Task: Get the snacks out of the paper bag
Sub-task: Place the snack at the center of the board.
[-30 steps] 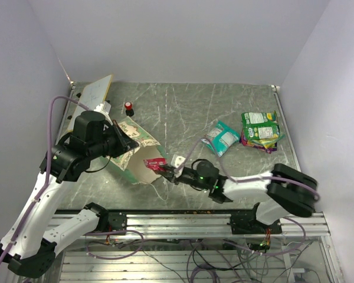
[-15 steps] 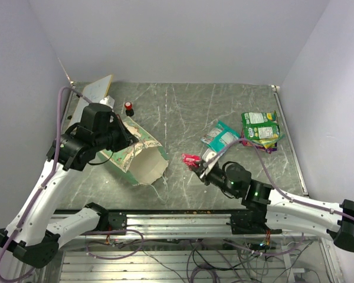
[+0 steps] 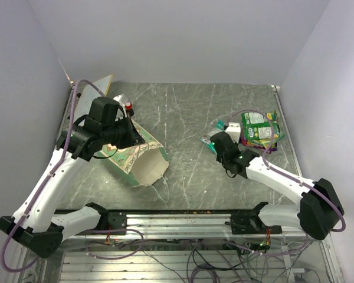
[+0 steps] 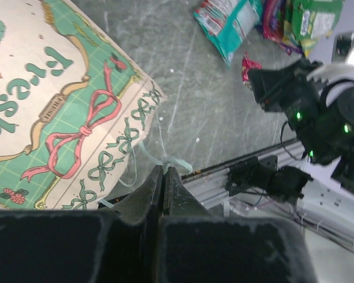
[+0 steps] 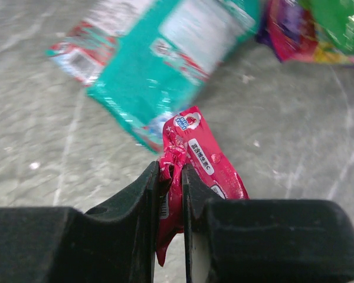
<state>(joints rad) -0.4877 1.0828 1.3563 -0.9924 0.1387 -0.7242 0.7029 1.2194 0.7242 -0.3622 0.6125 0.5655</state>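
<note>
Red-pink snack packet (image 5: 202, 154), partly hidden, is clamped by right gripper (image 5: 170, 172); left gripper (image 4: 164, 174) pinches paper bag (image 4: 59, 112).

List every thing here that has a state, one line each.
paper bag: on its side, mouth open
left gripper: shut on the paper bag's string handle
right gripper: shut on the red packet
red packet: out of the bag, pinched at one end
teal packet: lying flat on the table
green packets: piled at the right side
bottle: red cap on
</note>
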